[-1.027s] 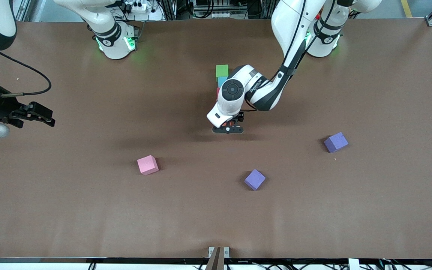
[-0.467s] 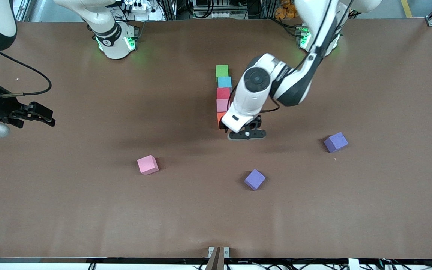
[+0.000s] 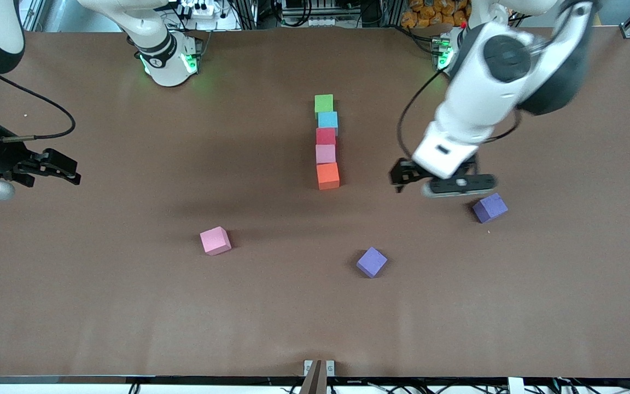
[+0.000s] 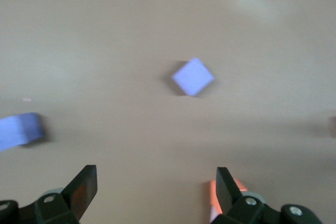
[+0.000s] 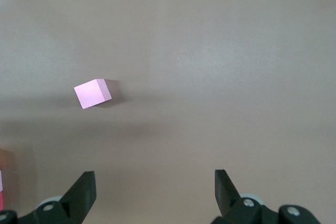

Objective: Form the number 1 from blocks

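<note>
Five blocks sit touching in a line: green block, light blue block, red block, pink block, orange block. The left gripper, fingers spread and empty, hangs between the orange block and one of two loose purple blocks. The right gripper, also spread, waits at its table end, well apart from the second pink block.

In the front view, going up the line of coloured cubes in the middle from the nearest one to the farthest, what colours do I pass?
orange block → pink block in the line → red block → light blue block → green block
</note>
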### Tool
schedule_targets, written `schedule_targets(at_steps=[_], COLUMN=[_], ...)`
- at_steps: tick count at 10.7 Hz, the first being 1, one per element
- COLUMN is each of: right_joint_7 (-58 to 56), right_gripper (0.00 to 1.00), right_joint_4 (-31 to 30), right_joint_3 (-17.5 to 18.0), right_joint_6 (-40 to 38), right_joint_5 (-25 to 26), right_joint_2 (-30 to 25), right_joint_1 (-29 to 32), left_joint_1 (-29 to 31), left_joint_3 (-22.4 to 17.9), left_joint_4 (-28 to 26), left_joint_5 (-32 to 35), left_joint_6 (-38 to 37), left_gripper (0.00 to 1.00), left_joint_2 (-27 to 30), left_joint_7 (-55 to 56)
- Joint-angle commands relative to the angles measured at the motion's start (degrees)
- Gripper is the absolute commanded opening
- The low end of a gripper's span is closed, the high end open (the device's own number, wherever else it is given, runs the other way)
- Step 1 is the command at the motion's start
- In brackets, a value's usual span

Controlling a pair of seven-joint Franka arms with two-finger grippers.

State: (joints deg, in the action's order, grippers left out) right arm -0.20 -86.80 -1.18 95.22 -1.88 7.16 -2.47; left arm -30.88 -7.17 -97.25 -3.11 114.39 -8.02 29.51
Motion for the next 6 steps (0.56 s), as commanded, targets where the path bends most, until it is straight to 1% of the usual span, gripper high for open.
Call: schedule_targets(at_steps=[1,2,3,4,6], right_joint_7=[-0.24,-0.15,0.02,0.11,0.11], right_gripper=[1.00,1.00,1.00,1.00,1.00], right_joint_4=[1.10,1.28,1.28,1.28,1.28], right_joint_3=[0.48,0.57,0.65,0.65,0.65], right_joint_6=[-0.64,-0.65,-0.65,-0.65,-0.65], right_joint_5=[1.34,3.18,4.76,4.78,4.60], right_joint_2=[0.05,0.05,0.05,0.05,0.05], right_joint_1=[0.45,0.36,-0.08,-0.17,-0.17], left_joint_1=[8.69,12.39,15.56,19.50,28.12], left_joint_3=[0.75,1.02,1.72,3.73,10.83], left_joint_4=[-1.63,-1.54,-1.37,-0.50,2.75], left_joint_5=[1.18,1.18,1.18,1.44,1.53], left_joint_6=[-5.56,-7.41,-8.99,-9.96,-12.69], left_gripper=[1.00,1.00,1.00,1.00,1.00], left_joint_2=[5.98,7.56,8.88,9.33,8.99], left_joint_7=[-10.03,-14.87,-17.44,-17.73,-17.82])
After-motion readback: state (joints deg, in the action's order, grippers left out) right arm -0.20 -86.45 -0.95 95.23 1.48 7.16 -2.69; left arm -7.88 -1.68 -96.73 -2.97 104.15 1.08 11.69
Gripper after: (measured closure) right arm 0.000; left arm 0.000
